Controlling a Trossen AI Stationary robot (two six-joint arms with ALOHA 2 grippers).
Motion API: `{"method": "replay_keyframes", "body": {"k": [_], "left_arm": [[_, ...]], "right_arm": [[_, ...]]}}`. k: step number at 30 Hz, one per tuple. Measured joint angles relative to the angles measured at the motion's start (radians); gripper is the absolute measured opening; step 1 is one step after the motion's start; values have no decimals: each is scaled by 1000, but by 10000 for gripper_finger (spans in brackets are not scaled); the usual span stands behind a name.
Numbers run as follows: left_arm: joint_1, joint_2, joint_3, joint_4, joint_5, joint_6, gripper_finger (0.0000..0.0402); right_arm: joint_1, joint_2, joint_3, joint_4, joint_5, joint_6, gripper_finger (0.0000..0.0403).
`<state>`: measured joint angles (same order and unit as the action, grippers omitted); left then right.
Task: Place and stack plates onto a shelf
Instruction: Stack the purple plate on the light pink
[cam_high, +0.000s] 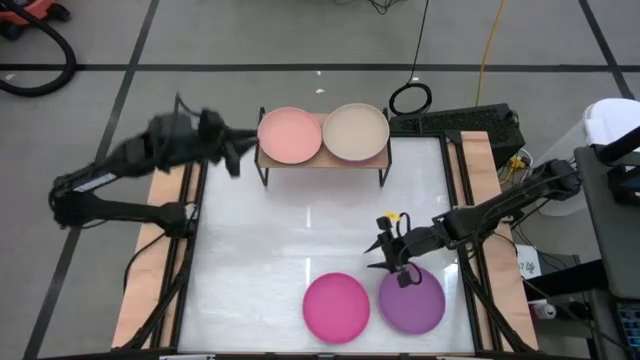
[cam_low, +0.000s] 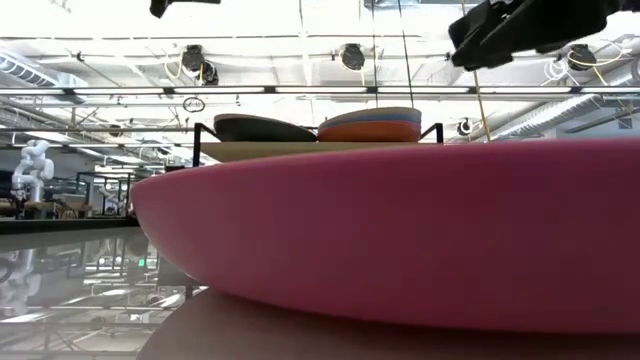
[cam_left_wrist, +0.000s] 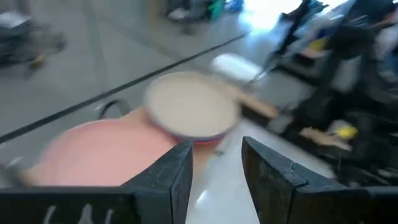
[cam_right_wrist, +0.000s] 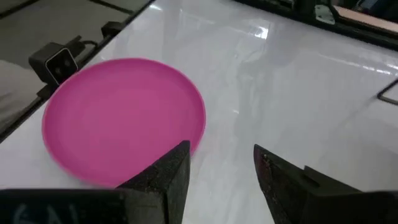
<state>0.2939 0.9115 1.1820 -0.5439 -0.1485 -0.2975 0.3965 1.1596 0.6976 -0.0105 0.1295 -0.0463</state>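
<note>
Lower right, the right gripper (cam_high: 393, 262) hovers open, empty, over the purple plate (cam_high: 412, 300) — a shallow pinch might slip off its rim.

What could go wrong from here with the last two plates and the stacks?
The right claw hangs open by the purple plate's rim; a shallow bite could let it slip. The magenta plate lies close beside, so a nudge is likely. The shelf is already filled by the peach and beige stacks.

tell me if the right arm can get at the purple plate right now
Probably yes: the right gripper hangs open at the purple plate's upper edge, nothing lies on it, and the magenta plate sits beside it, apart.
</note>
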Motion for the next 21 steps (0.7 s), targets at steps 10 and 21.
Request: {"method": "replay_keyframes", "body": {"k": [10,21], "left_arm": [[-245,-91,-454,625,-88,40,143],[-449,51,-723,1083,-135,47,143]], "right_arm": [[-2,5,279,-520,-16,94,157],[19,9,201,-625,-162,300,157]]}}
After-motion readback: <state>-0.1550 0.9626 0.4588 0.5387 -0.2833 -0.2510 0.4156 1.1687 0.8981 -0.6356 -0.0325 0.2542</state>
